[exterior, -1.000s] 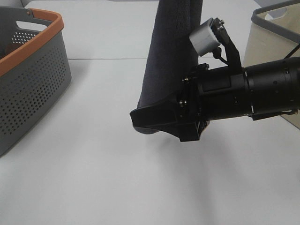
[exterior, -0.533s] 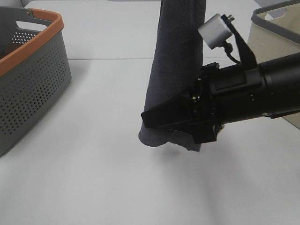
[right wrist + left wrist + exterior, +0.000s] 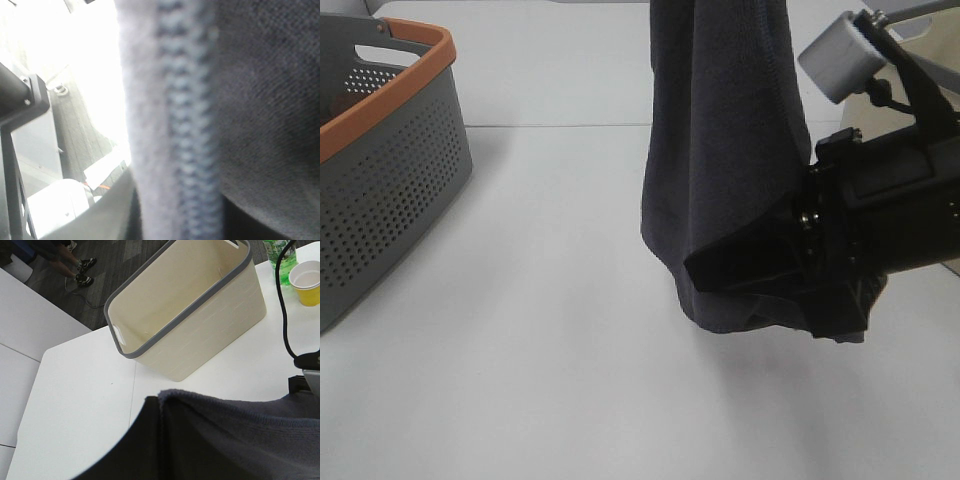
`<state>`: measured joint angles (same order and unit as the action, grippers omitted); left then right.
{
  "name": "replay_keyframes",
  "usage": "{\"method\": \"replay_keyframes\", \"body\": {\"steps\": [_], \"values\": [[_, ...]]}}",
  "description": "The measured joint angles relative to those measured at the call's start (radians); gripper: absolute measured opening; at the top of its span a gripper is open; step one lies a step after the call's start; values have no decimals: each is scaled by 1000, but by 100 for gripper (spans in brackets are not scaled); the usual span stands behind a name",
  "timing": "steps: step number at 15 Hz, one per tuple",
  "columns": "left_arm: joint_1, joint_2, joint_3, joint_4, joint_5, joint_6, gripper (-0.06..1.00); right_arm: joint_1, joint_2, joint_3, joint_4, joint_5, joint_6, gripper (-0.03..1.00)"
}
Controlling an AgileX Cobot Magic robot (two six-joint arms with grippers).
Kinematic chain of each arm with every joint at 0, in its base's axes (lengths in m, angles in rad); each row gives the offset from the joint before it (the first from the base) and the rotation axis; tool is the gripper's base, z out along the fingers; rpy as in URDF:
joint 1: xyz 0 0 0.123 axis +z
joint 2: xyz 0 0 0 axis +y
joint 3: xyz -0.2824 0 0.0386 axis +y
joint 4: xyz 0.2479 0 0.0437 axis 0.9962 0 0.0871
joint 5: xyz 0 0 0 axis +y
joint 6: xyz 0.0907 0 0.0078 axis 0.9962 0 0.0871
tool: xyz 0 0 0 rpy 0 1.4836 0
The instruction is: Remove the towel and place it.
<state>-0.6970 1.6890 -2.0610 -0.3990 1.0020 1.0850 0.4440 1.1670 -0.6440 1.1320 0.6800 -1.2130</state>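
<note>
- The towel (image 3: 720, 150) is off whatever held it and hangs in the air as a long dark drape. It comes down from above the top edge of the high view to just above the counter (image 3: 520, 380), between the two baskets.
- The removal looks done, but the placing is not: no part of the towel lies flat or sits in a basket.
- The left pincer (image 3: 135, 445) is out of the high view, up above. In its own wrist view the towel's upper edge (image 3: 240, 440) lies tight against the dark finger, so I judge it clamped on the towel and carrying its weight.
- The right arm reaches in level from the right of the high view. The right pincer (image 3: 725, 285) is closed on the towel's lower end, with the cloth bunched around the fingers.
- Down the middle of the right wrist view runs the towel's hemmed band (image 3: 185, 125), pressed close to the lens, which fits that grip.
- With both ends gripped, the cloth seems ready to be spread or carried.
- The grey basket with the orange rim (image 3: 415, 48) stands at the left, well apart from the towel.
- The cream basket (image 3: 215, 335) stands below the left wrist camera, near the towel and apparently empty.
- Which of these the towel goes to, or whether it goes on the bare counter, cannot be told.
</note>
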Motion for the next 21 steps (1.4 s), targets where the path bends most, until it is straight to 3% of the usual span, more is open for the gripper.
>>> {"method": "replay_keyframes", "body": {"steps": [4, 6, 9, 14, 17, 19, 21], "values": [[0, 0, 0, 0, 0, 0, 0, 0, -85, 0, -132, 3, 141, 19], [0, 0, 0, 0, 0, 0, 0, 0, -130, 0, -205, 25, 215, 9], [0, 0, 0, 0, 0, 0, 0, 0, -147, -4, -219, 69, 270, 0], [0, 0, 0, 0, 0, -3, 0, 0, -147, -55, -225, 198, 312, 0], [0, 0, 0, 6, 0, -36, 0, 0, -147, -69, -236, 224, 327, 0], [0, 0, 0, 65, 11, -96, 0, 0, -147, -69, -251, 225, 341, 0], [-1, 17, 0, 195, 83, -185, 0, 0, -147, -73, -290, 221, 387, 0]]}}
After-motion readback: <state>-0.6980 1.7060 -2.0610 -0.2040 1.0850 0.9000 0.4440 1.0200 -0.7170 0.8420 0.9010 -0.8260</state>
